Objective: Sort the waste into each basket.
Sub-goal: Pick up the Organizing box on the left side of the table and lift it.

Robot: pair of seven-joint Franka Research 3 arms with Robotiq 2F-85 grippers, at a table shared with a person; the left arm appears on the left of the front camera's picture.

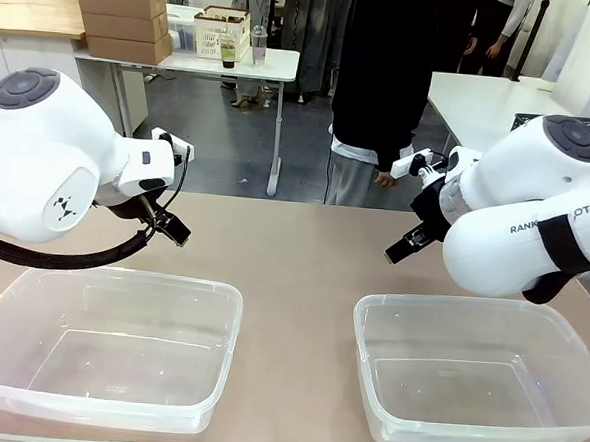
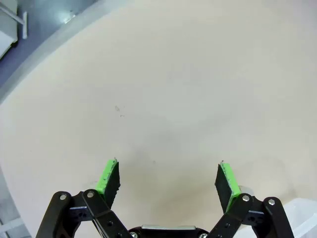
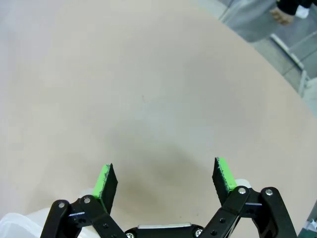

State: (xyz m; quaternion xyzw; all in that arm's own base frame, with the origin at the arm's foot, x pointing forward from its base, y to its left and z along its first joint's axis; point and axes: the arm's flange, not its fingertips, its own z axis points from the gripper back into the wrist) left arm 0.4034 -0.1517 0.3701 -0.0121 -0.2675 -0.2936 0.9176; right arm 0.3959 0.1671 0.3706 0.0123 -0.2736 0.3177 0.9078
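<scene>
On the near half of the beige table point(image 1: 293, 251), the left basket point(image 1: 131, 275) and right basket point(image 1: 450, 302), clear round-cornered plastic tubs with thick rims, sat empty. The front view took in a person point(image 1: 384, 76) beyond. The wrist views gave the left gripper point(image 2: 168, 171) and right gripper point(image 3: 166, 171), green pads point(image 2: 105, 177) spread wide above matte tabletop.

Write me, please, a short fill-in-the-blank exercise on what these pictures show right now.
1. The left basket and the right basket on the table are both ____.
2. The jaws of the left gripper stand ____.
3. The right gripper holds ____.
4. The person stands at the table's ____ side.
Missing words: empty; open; nothing; far.
</scene>
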